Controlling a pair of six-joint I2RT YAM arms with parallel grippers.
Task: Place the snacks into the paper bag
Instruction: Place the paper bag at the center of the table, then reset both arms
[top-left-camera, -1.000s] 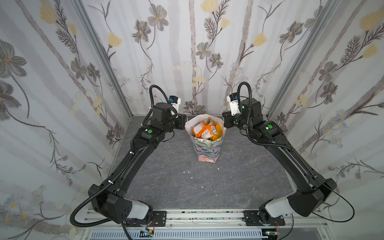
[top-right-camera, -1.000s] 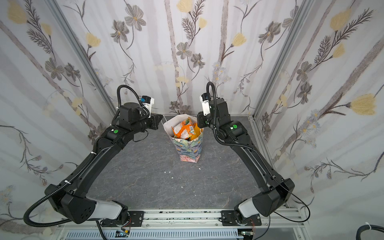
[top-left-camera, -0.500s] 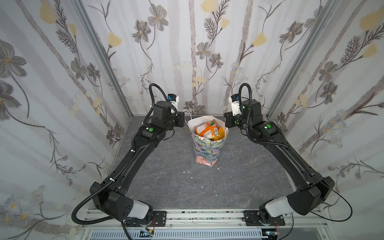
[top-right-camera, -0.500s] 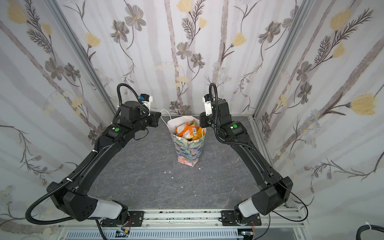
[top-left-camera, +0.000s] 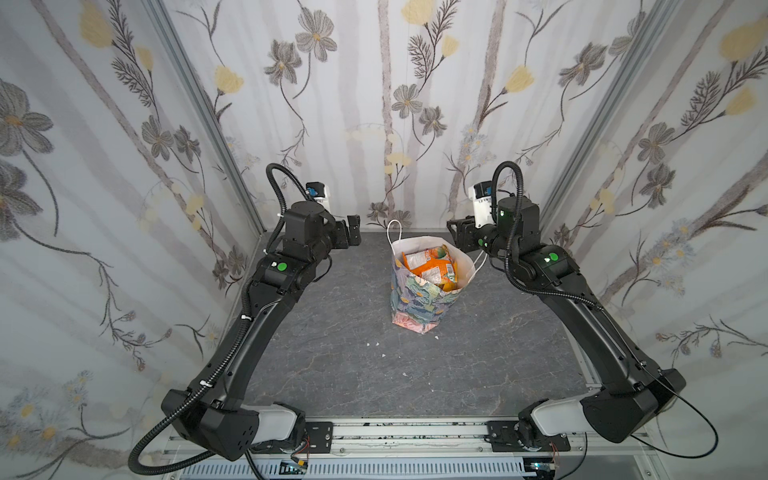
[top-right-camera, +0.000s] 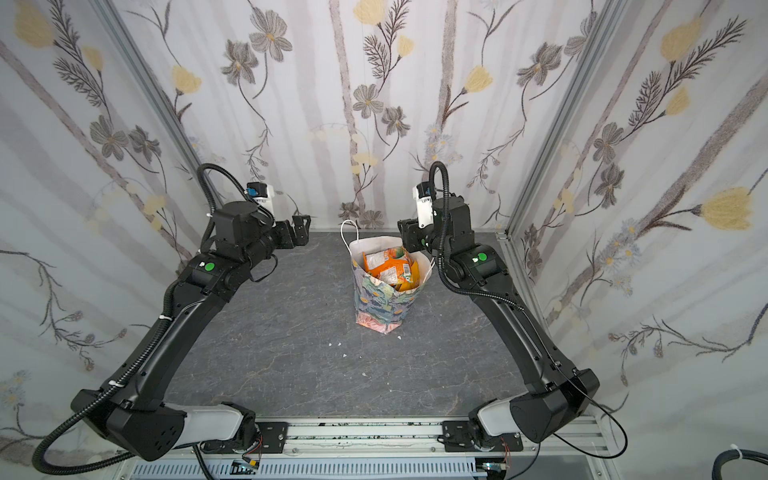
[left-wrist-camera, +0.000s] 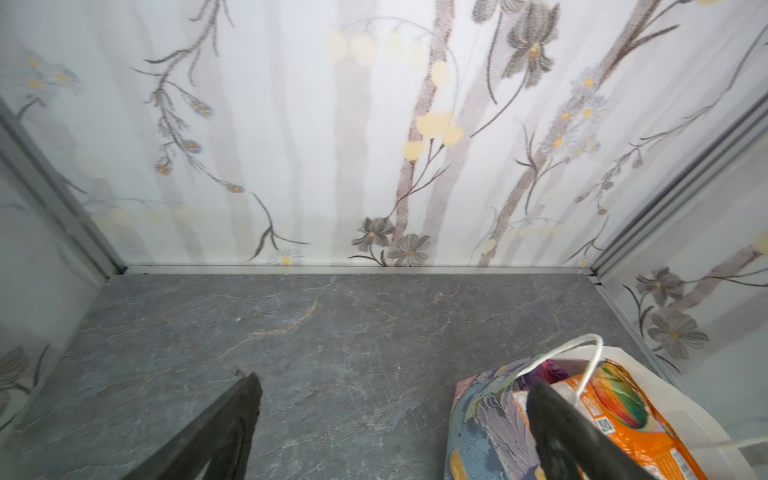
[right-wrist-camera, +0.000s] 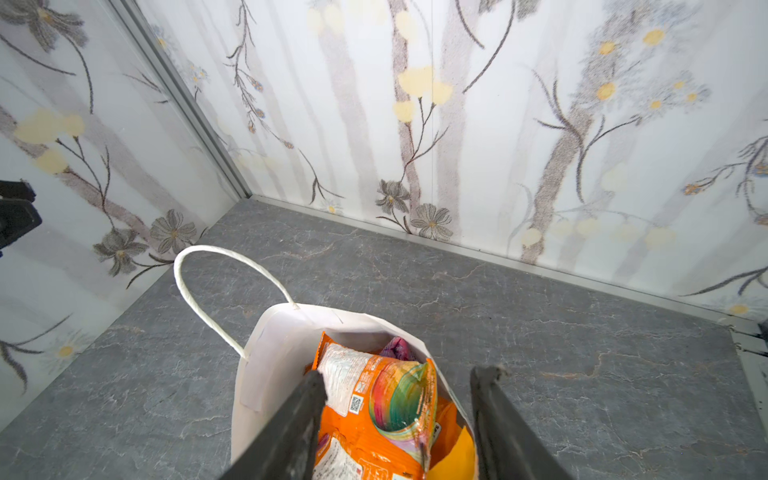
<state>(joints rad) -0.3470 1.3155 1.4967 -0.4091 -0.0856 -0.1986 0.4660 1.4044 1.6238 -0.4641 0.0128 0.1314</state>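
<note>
1. Plainly, the paper bag (top-left-camera: 419, 299) (top-right-camera: 382, 303) stood upright on the grey stone-patterned tabletop (top-left-camera: 332, 353), toward the back wall and between the two arms. Its pastel floral print faced outward and its white lining showed at the open mouth.
2. The snack packets (top-left-camera: 432, 268) (top-right-camera: 392, 270) sat inside the bag, reaching about to its rim.
3. In the right wrist view, an orange packet (right-wrist-camera: 374, 415) with a rainbow-coloured disc lay uppermost. A purple packet (right-wrist-camera: 399, 347) peeked out behind it and a yellow packet (right-wrist-camera: 453, 457) lay lower down.
4. The left gripper (top-left-camera: 353, 235) (top-right-camera: 302, 230) hung above the table on the bag's left side, apart from it. In the left wrist view the left gripper (left-wrist-camera: 395, 384) had its jaws spread wide, with tabletop and the bag's edge showing between them.
5. The right gripper (top-left-camera: 457, 232) (top-right-camera: 405, 235) hung just beside the bag's far right rim. In the right wrist view the right gripper (right-wrist-camera: 401, 374) had its jaws parted and gripped nothing; the orange packet showed below through the gap.
6. One white cord handle (top-left-camera: 392, 232) (right-wrist-camera: 208, 270) stood up in a loop on the side facing the left gripper.
7. The other handle (top-left-camera: 480, 264) drooped outside the bag on the right side.
8. A few small white specks (top-left-camera: 376, 344) lay on the tabletop in front of the bag.
</note>
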